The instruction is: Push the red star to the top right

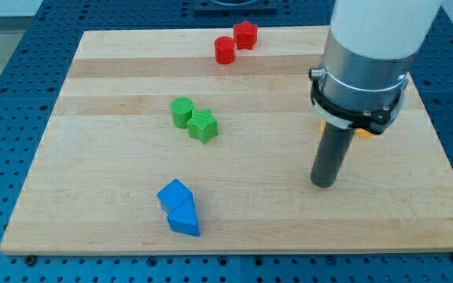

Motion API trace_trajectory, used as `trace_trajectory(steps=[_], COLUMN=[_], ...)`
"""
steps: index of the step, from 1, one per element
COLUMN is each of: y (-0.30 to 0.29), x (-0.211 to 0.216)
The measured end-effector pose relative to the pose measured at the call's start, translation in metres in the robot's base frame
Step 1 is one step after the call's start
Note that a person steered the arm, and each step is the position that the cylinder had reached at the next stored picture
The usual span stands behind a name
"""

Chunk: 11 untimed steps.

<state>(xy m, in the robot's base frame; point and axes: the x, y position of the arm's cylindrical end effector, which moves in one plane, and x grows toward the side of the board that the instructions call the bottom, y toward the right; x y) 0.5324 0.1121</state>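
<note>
The red star [246, 34] lies near the board's top edge, a little right of the middle. A red cylinder [225, 50] touches it at its lower left. My tip [322, 183] rests on the board at the view's right, well below and to the right of the red star, far from both red blocks. The arm's white and grey body hangs above the rod and hides part of the board's upper right.
A green cylinder [182, 112] and a green star [203, 125] touch each other at mid board. A blue cube [174, 195] and a blue triangle [185, 218] sit together at the lower left. Yellow and orange bits [362, 133] show behind the rod. The wooden board [116, 71] has blue pegboard around it.
</note>
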Motion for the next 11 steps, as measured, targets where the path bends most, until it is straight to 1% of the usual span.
trace_trajectory(steps=[2,3,4,6,7,8,9,10,11], y=[-0.020,-0.032,-0.029,-0.032,-0.050,-0.092,-0.177,-0.220,-0.213], x=[0.000,-0.012,-0.038,-0.105,-0.148,-0.193,-0.240,-0.260,-0.297])
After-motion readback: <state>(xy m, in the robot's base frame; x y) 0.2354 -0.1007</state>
